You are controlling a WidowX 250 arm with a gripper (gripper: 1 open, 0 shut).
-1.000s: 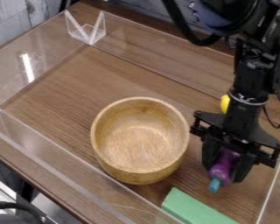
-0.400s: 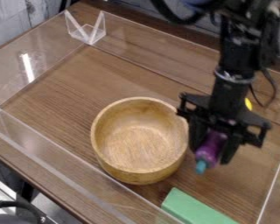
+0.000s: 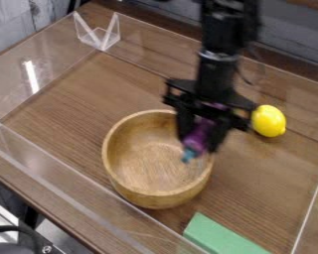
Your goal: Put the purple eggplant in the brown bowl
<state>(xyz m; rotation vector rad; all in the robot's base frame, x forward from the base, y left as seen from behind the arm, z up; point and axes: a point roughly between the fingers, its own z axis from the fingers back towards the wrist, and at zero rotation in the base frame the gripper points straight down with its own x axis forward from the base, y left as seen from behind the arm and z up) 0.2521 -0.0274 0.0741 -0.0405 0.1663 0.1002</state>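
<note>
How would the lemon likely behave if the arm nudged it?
The lemon would probably roll, since its sides are rounded, though its slightly elongated shape may make it curve or wobble rather than run straight. Its smooth-looking skin suggests it might slide a little too. Nothing visible props it on the wooden table, so a light push would likely shift it.
</note>
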